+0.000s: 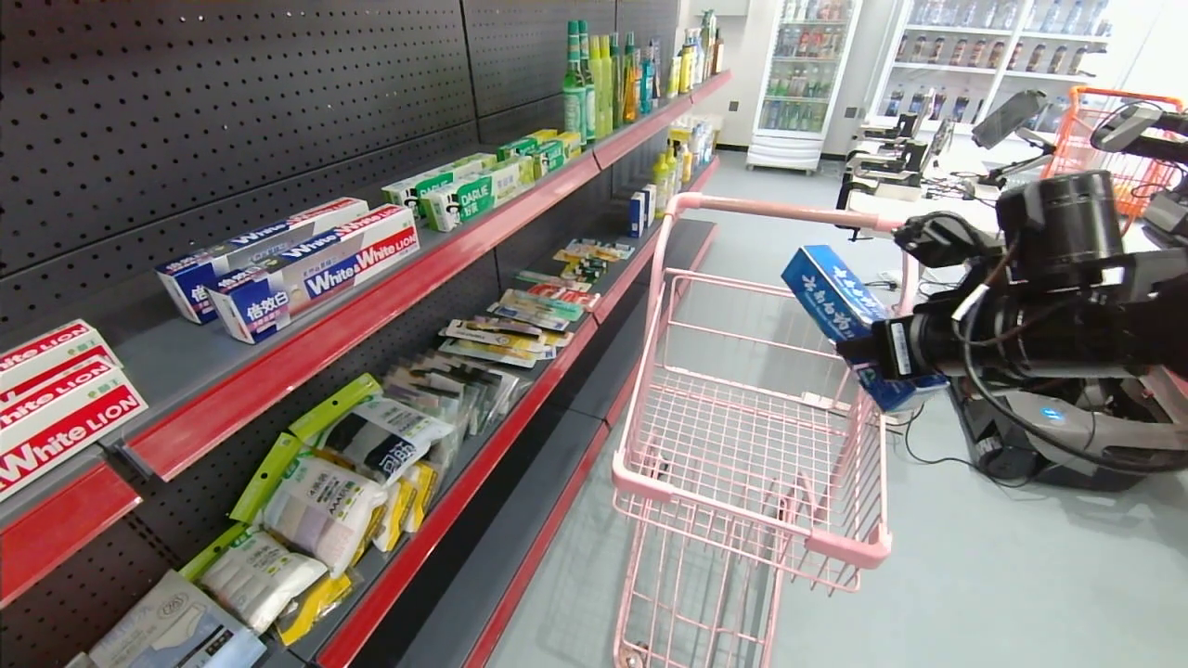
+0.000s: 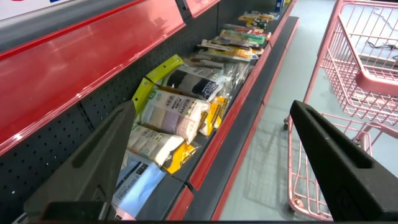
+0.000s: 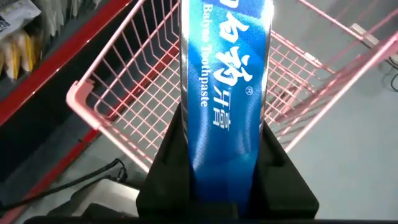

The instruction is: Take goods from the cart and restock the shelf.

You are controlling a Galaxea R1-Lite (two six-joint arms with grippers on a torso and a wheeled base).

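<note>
Checker: Left fingers first, being nearest their own camera. State?

Me: My left fingers [image 2: 93, 165] are spread wide with nothing between them. Beyond them, soft packets [image 2: 171, 118] lie piled on the lower shelf [image 1: 464, 492], behind its red edge.

Checker: Right side?

Me: My right fingers [image 3: 163, 165] are clenched on the blue toothpaste box [image 3: 221, 93], one finger against each long side. The pink wire of the cart [image 3: 76, 94] shows beneath the box.

Checker: Where is the box relative to cart and shelf?

Me: In the head view the box is tilted and held over the cart's right rim, toward the handle end. It is well apart from both shelves and touches neither.

Checker: Shelf stock, near to far?

Me: On the upper shelf [image 1: 371, 315], red-and-white boxes [image 1: 56, 408] come nearest. Next are blue-and-white toothpaste boxes [image 1: 306, 264], then green boxes [image 1: 464, 186], and upright bottles [image 1: 594, 79] at the far end. On the lower shelf, the packets come first, with flat carded items [image 1: 520, 320] past them.

Checker: Background?

Me: A glass-door cooler [image 1: 803, 79] stands against the far wall. An orange cart [image 1: 1109, 139] is at the back right.
</note>
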